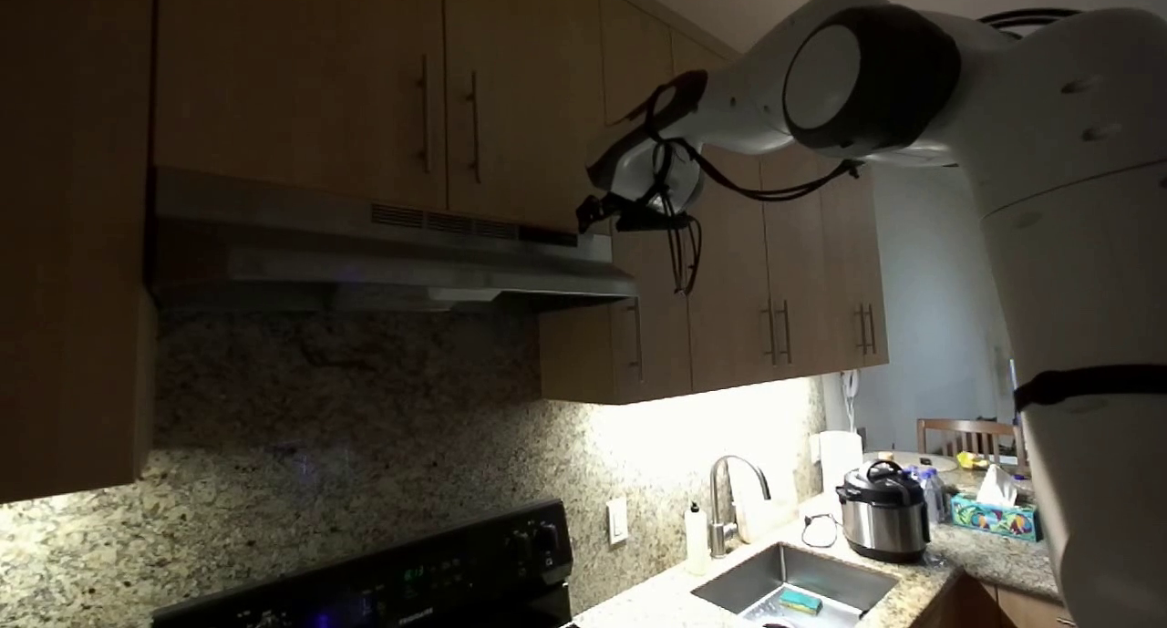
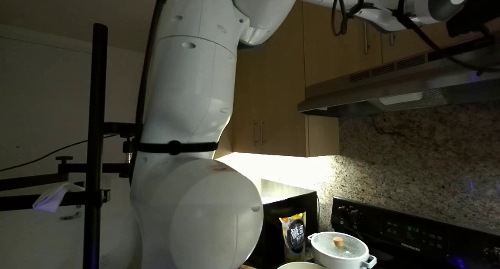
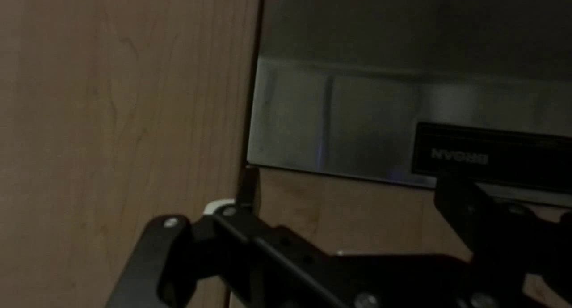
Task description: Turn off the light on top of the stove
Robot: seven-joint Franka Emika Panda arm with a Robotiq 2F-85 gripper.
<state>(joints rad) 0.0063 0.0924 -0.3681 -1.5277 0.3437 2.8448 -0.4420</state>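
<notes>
wall cabinets [image 1: 301, 81]: pale wood, fitted with vertical metal bar handles [image 1: 425, 113]. backsplash [image 1: 365, 409]: speckled stone; dim in its upper part, strongly illuminated beneath the cabinets, in both exterior views. countertop [image 1: 1003, 555]: speckled stone, with an inset steel sink [image 1: 743, 587]. area beyond the countertop: slatted wooden chair [image 1: 957, 425], pale rear wall [image 1: 939, 272]. ceiling [image 2: 58, 7]: dimly lit; adjoins a pale wall [image 2: 43, 85] in an exterior view.

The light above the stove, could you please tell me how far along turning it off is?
Done, it seems: the light shows no glow, and the backsplash under the range hood looks dim. In hand: the gripper is open near the hood, holding nothing. Left: likely just backing the arm away; whether the gripper touches the hood, I cannot tell.
</notes>
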